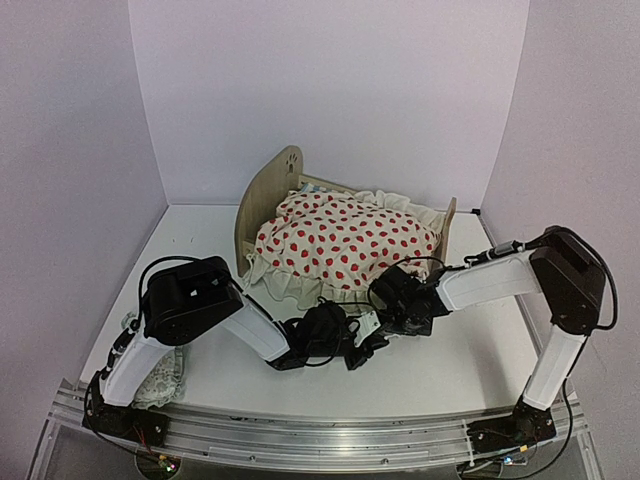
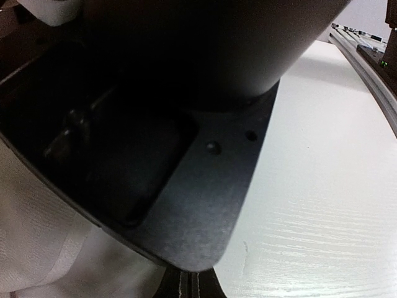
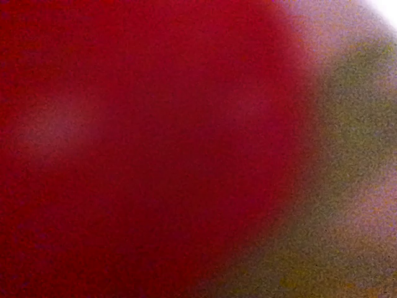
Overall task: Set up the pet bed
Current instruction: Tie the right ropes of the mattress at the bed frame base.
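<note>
The pet bed stands at the back middle of the table, a plywood frame with a paw-print headboard on the left and a low footboard on the right. A cream red-dotted blanket lies bunched over it and hides the mattress. My right gripper is shut at the blanket's front ruffle, its fingertips lost in the cloth. The right wrist view is only a red blur of blanket against the lens. My left gripper is shut on the edge of the blanket's ruffle, low just under the right gripper. Its fingers are pressed together.
The right gripper's dark body fills most of the left wrist view, with white cloth at lower left and bare table at the right. A small pale patterned pillow lies by the left arm's base.
</note>
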### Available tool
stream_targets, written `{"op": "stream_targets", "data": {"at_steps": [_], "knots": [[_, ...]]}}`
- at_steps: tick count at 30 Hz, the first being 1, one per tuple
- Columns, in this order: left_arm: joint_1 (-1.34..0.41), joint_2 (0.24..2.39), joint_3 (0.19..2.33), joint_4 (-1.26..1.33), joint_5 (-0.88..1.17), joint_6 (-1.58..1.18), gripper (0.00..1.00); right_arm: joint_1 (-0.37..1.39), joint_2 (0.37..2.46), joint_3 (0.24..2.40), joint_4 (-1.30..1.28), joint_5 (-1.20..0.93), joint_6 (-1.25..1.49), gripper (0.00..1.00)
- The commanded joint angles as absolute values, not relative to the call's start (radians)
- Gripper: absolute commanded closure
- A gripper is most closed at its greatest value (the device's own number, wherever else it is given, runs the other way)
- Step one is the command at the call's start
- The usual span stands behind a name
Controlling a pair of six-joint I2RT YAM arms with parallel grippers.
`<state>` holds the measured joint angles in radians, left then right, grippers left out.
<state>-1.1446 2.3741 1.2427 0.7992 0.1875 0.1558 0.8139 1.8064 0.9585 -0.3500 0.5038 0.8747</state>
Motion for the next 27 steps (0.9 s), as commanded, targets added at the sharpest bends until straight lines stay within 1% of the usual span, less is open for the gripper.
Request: {"op": "stream_targets", "data": {"at_steps": [1,14,22,27], "knots": [[-1.15,2.318,1.241,0.776,0.18,0.145,1.0,0.815,1.747,1.026,-0.454,0.442,0.827,1.0],[-1.158,2.319,1.26,0.766,0.171,0.14,1.0,0.816,1.611,1.039,-0.559,0.445,0.838,1.0],[-1.157,2.306,1.278,0.72,0.149,0.152,1.0,0.816,1.502,1.009,-0.593,0.431,0.862,1.0],[-1.158,2.315,1.303,0.681,0.146,0.144,1.0,0.817,1.463,1.023,-0.614,0.461,0.841,1.0]]}}
